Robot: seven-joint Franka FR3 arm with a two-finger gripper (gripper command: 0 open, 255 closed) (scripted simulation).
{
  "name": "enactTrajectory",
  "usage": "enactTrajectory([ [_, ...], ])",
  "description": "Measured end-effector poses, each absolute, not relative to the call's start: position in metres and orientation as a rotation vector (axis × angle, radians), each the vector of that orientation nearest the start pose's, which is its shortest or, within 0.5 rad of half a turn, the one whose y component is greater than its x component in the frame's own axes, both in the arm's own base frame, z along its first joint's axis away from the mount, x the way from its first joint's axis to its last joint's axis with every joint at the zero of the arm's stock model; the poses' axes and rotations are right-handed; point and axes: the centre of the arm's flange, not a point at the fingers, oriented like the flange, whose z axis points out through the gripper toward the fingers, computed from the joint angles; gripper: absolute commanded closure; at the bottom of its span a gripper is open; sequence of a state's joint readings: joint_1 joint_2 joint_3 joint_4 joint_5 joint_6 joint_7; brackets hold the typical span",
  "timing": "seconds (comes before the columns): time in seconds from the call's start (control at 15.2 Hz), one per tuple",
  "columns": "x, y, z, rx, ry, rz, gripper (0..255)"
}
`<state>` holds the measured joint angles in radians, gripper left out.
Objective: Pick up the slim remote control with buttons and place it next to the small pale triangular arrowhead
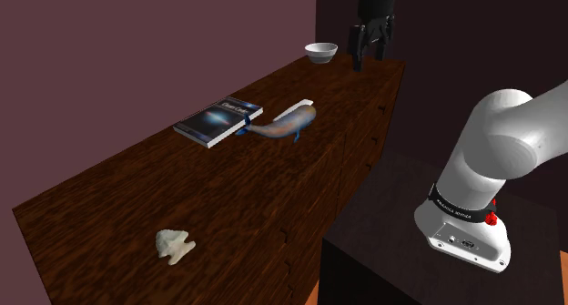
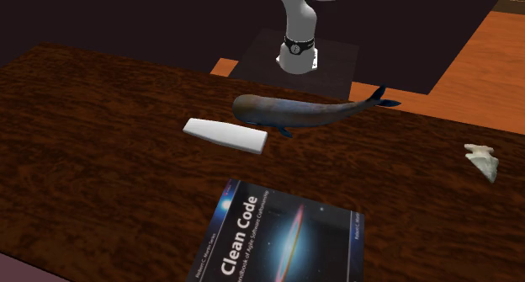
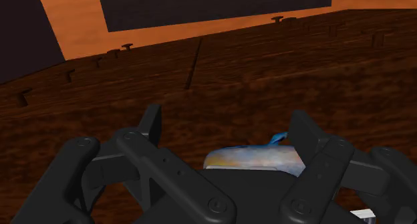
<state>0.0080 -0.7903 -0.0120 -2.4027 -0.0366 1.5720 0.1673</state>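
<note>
1. The all-black two-finger claw (image 1: 370,46) hangs in the air above the far end of the long dark wooden cabinet top (image 1: 109,194). It is close to a small white bowl (image 1: 320,51) that sits near that end.
2. In the wrist view the claw (image 3: 227,122) is spread wide. Its two black fingers (image 3: 150,126) stand apart with nothing pinched between them.
3. Between those fingers, lower down on the wood, part of a blue-grey whale figure (image 3: 254,156) shows, and neither finger touches it.
4. The slim flat remote control (image 1: 293,107), drawn plain white, lies flat on the top around the middle of its length. It is well apart from the claw.
5. From the second exterior view the remote (image 2: 225,135) lies just beside the whale figure (image 2: 303,112), one end close under its belly. I cannot tell whether the two touch.
6. A dark paperback book with a galaxy on its cover (image 1: 218,121) lies flat near the whale's tail end in the shoulder view. In the second exterior view the book (image 2: 286,238) lies apart from the remote, on its near side.
7. The small pale triangular arrowhead (image 1: 175,244) lies alone toward the near end of the top in the shoulder view. It is well apart from the remote, the whale and the book.
8. In the second exterior view the arrowhead (image 2: 482,161) sits near that view's right edge.
9. The white arm (image 1: 491,167) rises from its dark box stand (image 1: 410,249) beside the cabinet.
</note>
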Motion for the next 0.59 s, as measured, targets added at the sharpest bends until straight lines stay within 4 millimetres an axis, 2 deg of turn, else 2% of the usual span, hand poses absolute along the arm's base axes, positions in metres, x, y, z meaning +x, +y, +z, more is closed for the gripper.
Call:
enactTrajectory([
  [0.2,0.315,0.000,0.559,-3.152,0.351,0.061,0],
  [0.59,0.375,0.017,0.518,-3.070,0.779,0.053,0],
])
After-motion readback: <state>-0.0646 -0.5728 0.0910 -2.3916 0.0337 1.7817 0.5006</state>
